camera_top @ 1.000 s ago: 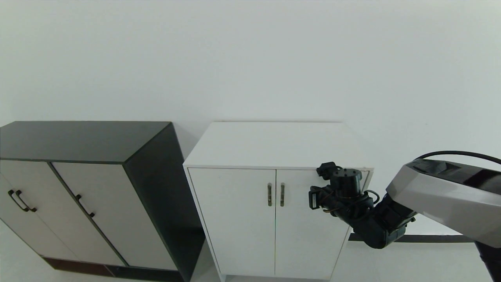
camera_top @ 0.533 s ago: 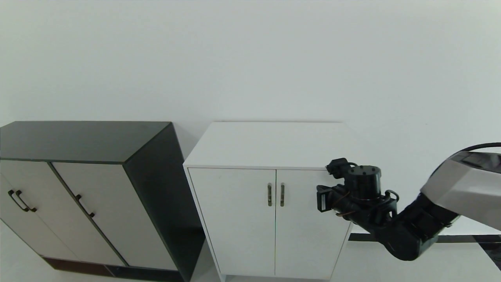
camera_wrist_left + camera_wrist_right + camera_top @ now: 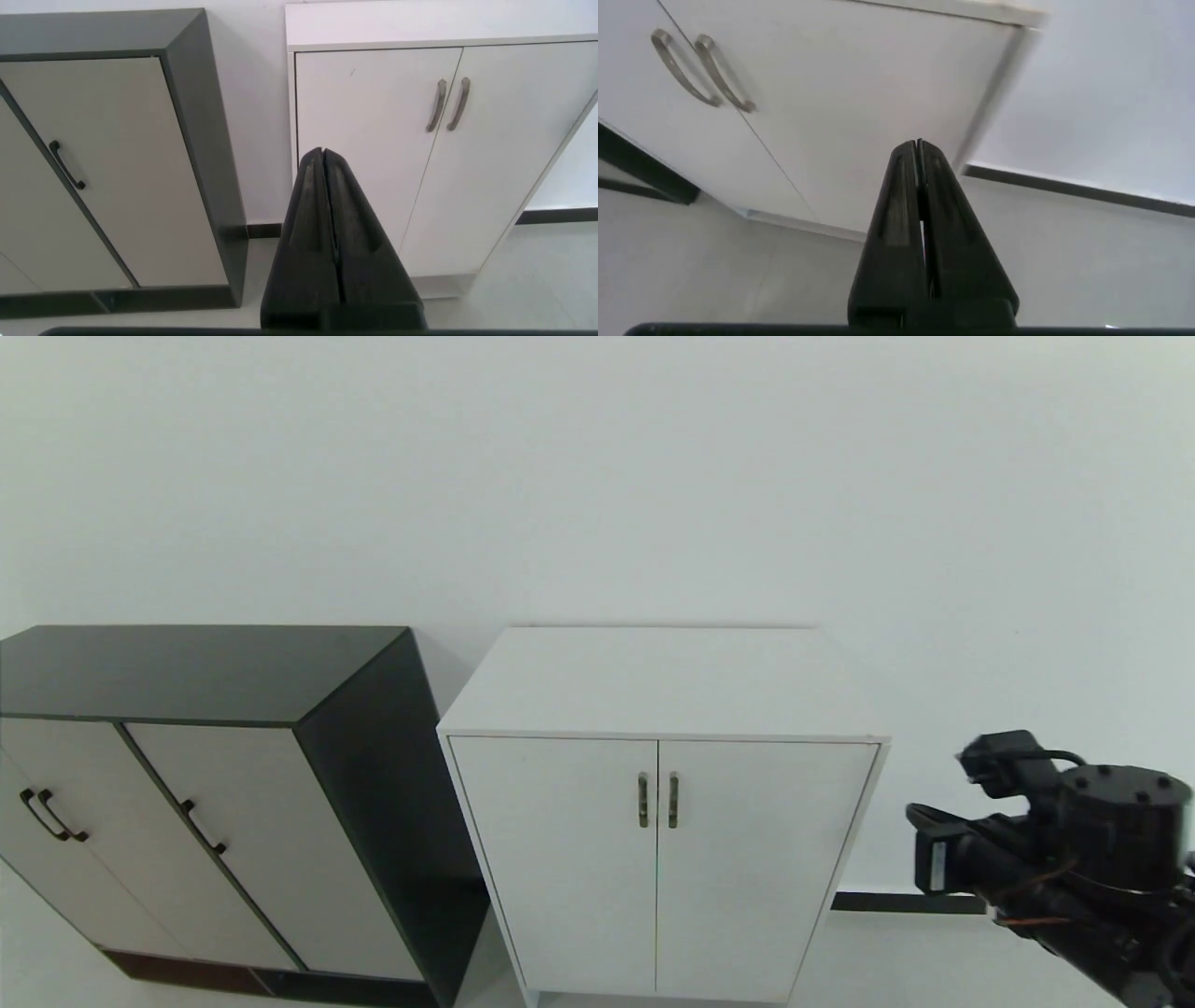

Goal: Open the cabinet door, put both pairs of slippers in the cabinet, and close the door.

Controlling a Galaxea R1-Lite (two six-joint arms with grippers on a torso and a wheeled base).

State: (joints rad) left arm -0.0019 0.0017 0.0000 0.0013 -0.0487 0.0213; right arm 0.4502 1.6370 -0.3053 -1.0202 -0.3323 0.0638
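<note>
The white cabinet [image 3: 653, 681] stands against the wall with both doors shut. Its two metal handles [image 3: 657, 800] sit side by side at the middle seam. My right gripper [image 3: 924, 863] hangs to the right of the cabinet, apart from it, pointing toward its side. In the right wrist view the right gripper [image 3: 918, 147] is shut on nothing, with the white cabinet [image 3: 859, 93] and the handles [image 3: 701, 70] beyond it. My left gripper [image 3: 323, 153] is shut and holds nothing, well in front of the white cabinet [image 3: 374, 121].
A dark cabinet [image 3: 187, 667] with pale doors and black handles stands close to the left of the white one. A dark baseboard [image 3: 896, 903] runs along the wall to the right, above pale floor.
My right arm has drawn back to the right and up, from in front of the cabinet's right door to beside the cabinet. The doors stayed shut.
</note>
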